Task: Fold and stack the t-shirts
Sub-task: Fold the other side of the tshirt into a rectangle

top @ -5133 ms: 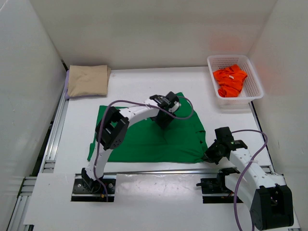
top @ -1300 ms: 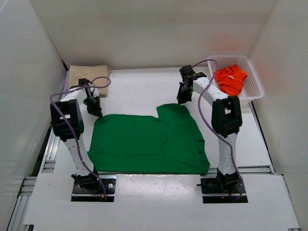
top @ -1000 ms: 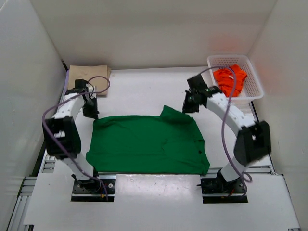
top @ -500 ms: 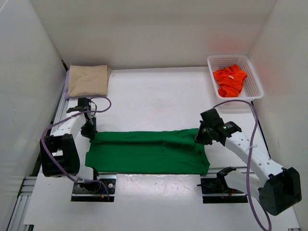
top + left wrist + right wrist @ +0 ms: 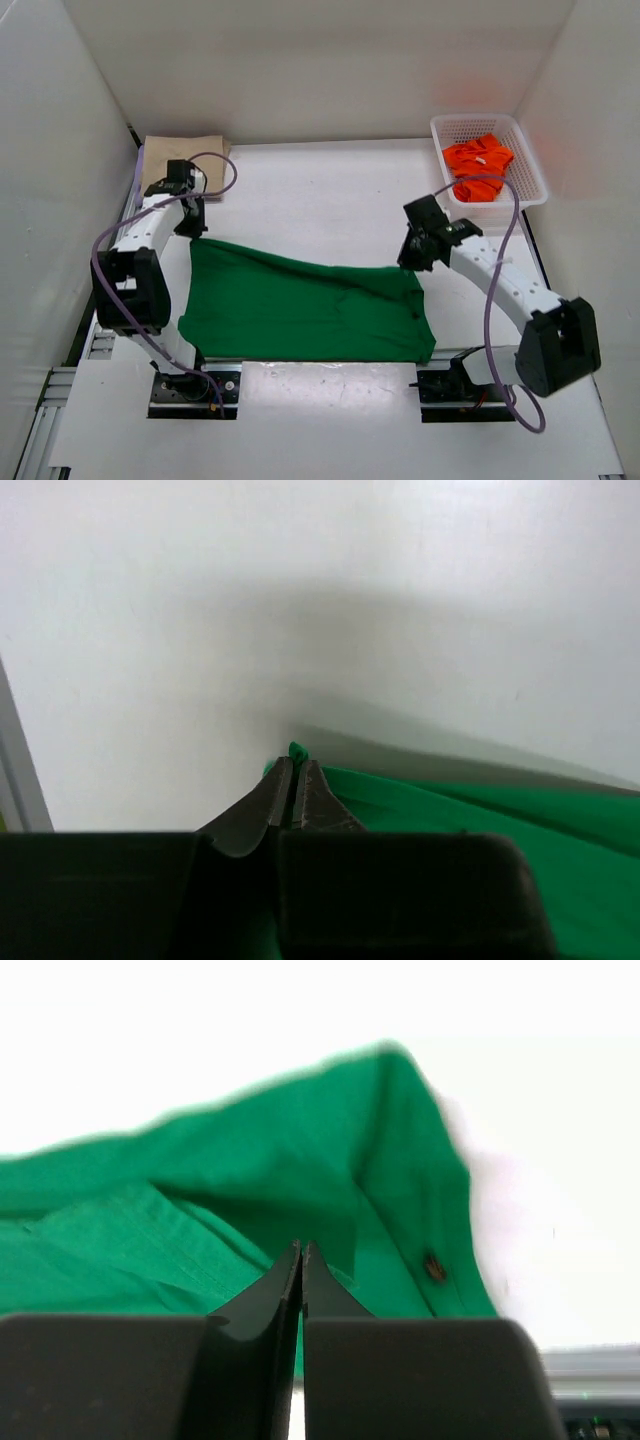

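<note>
Top external, left claw (image 5: 194, 231) and right claw (image 5: 408, 262) clenched on green t-shirt (image 5: 300, 312), tan t-shirt (image 5: 183, 149) far-left, orange t-shirt (image 5: 477, 166) in basket (image 5: 531, 172)

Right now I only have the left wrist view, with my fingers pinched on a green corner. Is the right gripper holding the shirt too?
Observer: Yes. The right gripper is shut on the far right corner of the green t-shirt.
Operator: Where is the finished pile?
Observer: A folded tan t-shirt lies at the far left, just beyond the left gripper.
Operator: Any shirts left to fold?
Observer: An orange-red t-shirt lies crumpled in the white basket at the far right.
</note>
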